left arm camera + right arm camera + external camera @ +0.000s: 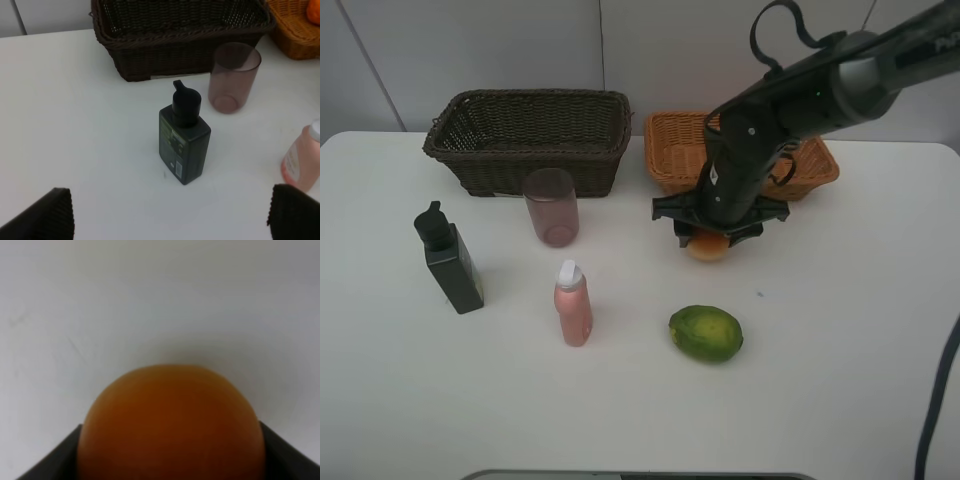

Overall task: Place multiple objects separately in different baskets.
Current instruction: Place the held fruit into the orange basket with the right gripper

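Note:
My right gripper (pixel 708 238) is shut on a round orange-yellow fruit (pixel 708 248) (pixel 170 415), low over the table just in front of the tan basket (pixel 665 150). An orange (pixel 315 11) lies inside that basket (pixel 295 37). The dark brown basket (pixel 530 97) (pixel 190 50) stands at the back left. In front of it are a translucent pink cup (pixel 552 208) (pixel 234 77), a black pump bottle (pixel 450 262) (pixel 184 142) and a pink white-capped bottle (pixel 573 305) (pixel 302 160). A green oval fruit (pixel 705 333) lies nearer the front. My left gripper (pixel 170 220) is open, short of the black bottle.
The right arm (pixel 820 90) reaches in from the upper right, over part of the tan basket. A wall stands just behind both baskets. Bare white tabletop (pixel 840 330) lies at the right and along the front edge.

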